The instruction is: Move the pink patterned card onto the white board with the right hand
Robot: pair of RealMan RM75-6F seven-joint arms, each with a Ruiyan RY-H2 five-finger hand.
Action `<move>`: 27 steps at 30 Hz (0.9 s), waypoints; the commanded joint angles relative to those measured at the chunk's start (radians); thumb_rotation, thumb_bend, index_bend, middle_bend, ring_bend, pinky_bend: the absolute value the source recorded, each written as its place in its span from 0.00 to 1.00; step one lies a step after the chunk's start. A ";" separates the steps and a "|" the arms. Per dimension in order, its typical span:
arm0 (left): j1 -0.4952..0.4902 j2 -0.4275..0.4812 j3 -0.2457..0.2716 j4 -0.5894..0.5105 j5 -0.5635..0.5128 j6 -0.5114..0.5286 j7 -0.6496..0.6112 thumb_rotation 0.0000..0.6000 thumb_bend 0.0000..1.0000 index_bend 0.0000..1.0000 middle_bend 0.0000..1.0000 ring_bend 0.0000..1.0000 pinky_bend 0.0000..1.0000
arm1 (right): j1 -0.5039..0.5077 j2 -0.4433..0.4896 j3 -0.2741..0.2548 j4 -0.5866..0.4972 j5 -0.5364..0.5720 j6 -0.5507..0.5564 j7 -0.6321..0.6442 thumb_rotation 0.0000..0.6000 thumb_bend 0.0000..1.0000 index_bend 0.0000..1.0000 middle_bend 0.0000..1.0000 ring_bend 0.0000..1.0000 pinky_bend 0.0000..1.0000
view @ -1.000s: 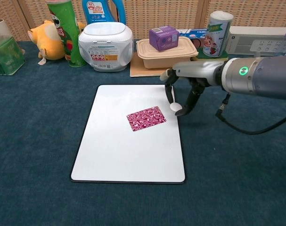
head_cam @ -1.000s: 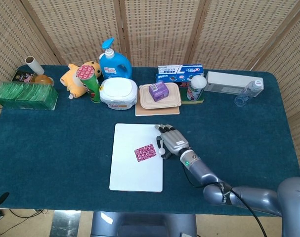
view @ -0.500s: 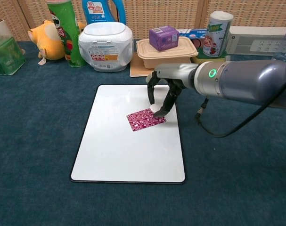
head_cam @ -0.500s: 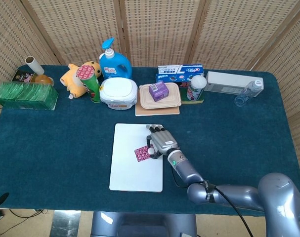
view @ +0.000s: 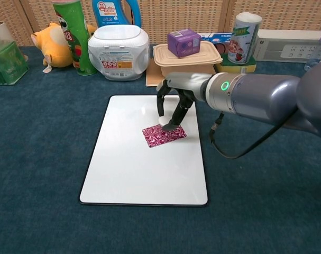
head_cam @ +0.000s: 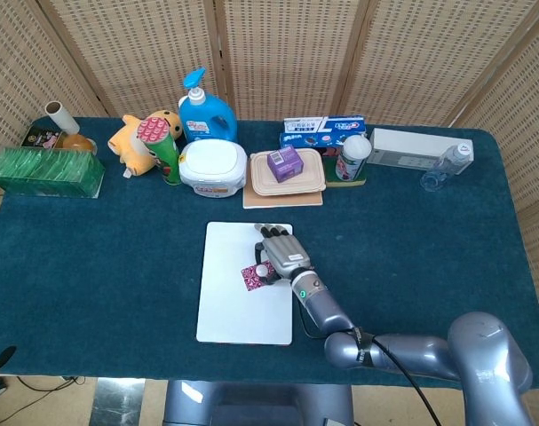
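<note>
The pink patterned card (view: 161, 136) lies flat on the white board (view: 129, 169), in its upper right part. My right hand (view: 173, 101) hangs over the card's far right corner with its fingers pointing down and apart. One fingertip (view: 166, 127) touches the card's top edge. In the head view the right hand (head_cam: 280, 252) covers the card's right side, and only the left part of the card (head_cam: 250, 279) shows on the board (head_cam: 229, 306). My right hand holds a small white round object. Neither view shows my left hand.
Along the back stand a green chip can (view: 70, 34), a white tub (view: 118, 45), a beige food box (view: 186, 57) with a purple carton (view: 183, 42) on it, a printed can (view: 244, 38) and a white power strip (view: 290, 45). A plush toy (head_cam: 136, 138) and a green box (head_cam: 43, 171) sit far left.
My right hand has moved left from beside the board's right edge to over the card, and a fingertip has come onto the card. The card has stayed in place.
</note>
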 commanded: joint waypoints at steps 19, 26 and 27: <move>-0.001 0.010 0.002 0.005 0.001 0.003 -0.028 1.00 0.05 0.00 0.00 0.00 0.02 | 0.014 -0.064 0.008 0.049 0.029 0.015 -0.026 1.00 0.35 0.56 0.06 0.00 0.00; -0.001 0.010 0.002 0.010 0.003 0.007 -0.035 1.00 0.05 0.00 0.00 0.00 0.02 | 0.007 -0.068 0.015 0.052 0.047 0.006 -0.021 1.00 0.35 0.48 0.05 0.00 0.00; -0.001 0.010 0.002 0.011 0.003 0.007 -0.035 1.00 0.05 0.00 0.00 0.00 0.02 | 0.006 -0.067 0.014 0.050 0.046 0.001 -0.018 1.00 0.35 0.47 0.05 0.00 0.00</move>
